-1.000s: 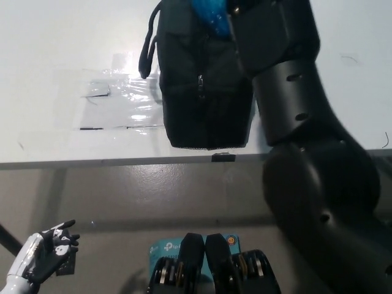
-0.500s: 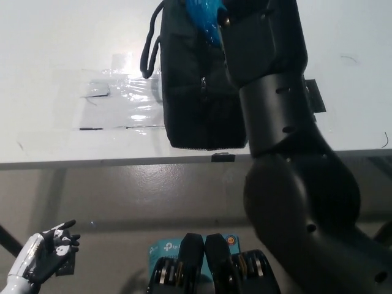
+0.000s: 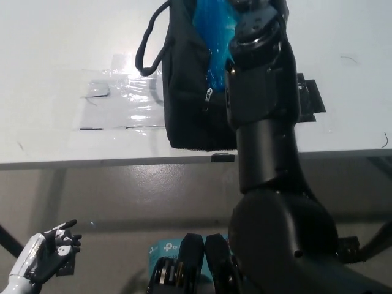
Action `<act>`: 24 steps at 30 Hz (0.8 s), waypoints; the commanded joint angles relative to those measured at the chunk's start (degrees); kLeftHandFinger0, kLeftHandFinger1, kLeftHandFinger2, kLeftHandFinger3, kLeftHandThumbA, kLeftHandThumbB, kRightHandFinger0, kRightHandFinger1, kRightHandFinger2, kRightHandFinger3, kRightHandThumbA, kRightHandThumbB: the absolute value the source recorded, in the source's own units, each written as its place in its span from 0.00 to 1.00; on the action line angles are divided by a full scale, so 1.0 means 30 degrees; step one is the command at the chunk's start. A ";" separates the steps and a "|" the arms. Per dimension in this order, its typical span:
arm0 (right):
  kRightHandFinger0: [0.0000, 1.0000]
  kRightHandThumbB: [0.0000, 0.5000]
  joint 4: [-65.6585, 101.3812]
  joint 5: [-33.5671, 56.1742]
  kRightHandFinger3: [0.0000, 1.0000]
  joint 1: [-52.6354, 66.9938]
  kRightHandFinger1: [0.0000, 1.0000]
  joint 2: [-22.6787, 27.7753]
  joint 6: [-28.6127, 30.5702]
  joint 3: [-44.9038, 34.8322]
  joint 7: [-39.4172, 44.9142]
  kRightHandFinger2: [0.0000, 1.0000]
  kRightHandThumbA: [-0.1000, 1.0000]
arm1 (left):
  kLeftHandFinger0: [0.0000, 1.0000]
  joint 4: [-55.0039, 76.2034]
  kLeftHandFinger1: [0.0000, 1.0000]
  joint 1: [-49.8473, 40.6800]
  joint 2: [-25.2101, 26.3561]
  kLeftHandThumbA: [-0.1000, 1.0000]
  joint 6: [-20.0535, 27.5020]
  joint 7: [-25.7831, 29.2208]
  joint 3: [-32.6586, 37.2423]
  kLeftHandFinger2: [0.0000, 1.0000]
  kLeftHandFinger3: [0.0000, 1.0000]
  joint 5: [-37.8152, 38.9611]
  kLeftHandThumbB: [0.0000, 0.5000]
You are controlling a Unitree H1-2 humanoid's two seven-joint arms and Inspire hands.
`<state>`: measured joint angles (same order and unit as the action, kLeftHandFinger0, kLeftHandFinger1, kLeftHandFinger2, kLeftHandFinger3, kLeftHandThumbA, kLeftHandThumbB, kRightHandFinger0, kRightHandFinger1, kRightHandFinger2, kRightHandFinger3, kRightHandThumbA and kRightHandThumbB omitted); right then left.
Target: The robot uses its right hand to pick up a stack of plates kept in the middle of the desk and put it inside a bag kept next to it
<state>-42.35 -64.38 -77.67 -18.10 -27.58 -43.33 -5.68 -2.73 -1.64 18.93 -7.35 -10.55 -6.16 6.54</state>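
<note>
The white desk fills the far half of the view, its near edge running straight across, with grey floor below it. The black right arm is the biggest thing in front: it rises from the near right, thick at the bottom and narrower toward the far end, and reaches over the desk edge to the top of the bag. The bag is black, soft-sided, with a zipper down its near face and a looped handle hanging off its left side; it stands at the desk's middle, close to the near edge. To its left a patch of shiny clear film lies flat on the desk. At the bag's open top, the plates show as a bright blue, crinkly mass, partly in the opening and partly above it, touching the arm's far end. The right hand is at the top edge, mostly cut off and hidden behind the wrist, so I cannot tell how its fingers stand. The white left hand rests low at the near left, off the desk, fingers loosely apart and holding nothing.
</note>
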 commanded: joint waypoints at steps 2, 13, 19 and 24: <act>0.00 0.00 -0.0451 0.1204 0.36 -0.0233 0.01 -0.0246 0.0216 0.0927 -0.1901 0.10 0.00 | 0.68 0.0400 0.76 -0.0096 0.0043 0.00 0.0078 -0.0227 0.0069 0.88 1.00 0.0102 0.39; 0.00 0.00 -0.1994 0.0480 0.11 0.0597 0.00 0.0023 0.0216 0.4544 -0.1891 0.15 0.17 | 0.69 0.0422 0.76 -0.0184 0.0131 0.00 0.0048 -0.0418 0.0383 0.89 1.00 0.0156 0.39; 0.00 0.00 -0.2788 0.0606 0.44 0.0347 0.03 0.0317 0.0216 0.7692 -0.1580 0.33 0.00 | 0.68 0.0357 0.76 -0.0192 0.0146 0.00 0.0195 -0.0289 0.0679 0.87 1.00 -0.0089 0.38; 0.00 0.00 -0.3382 0.1635 0.40 0.0207 0.01 0.1134 0.0216 1.0180 -0.1476 0.33 0.00 | 0.68 0.0520 0.77 -0.0131 0.0039 0.00 0.0038 -0.0279 0.0759 0.88 0.99 0.0018 0.40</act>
<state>-51.69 -62.35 -74.71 -15.83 -27.57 -17.21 -10.36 -2.73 -2.23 18.93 -7.38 -10.58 -4.02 6.51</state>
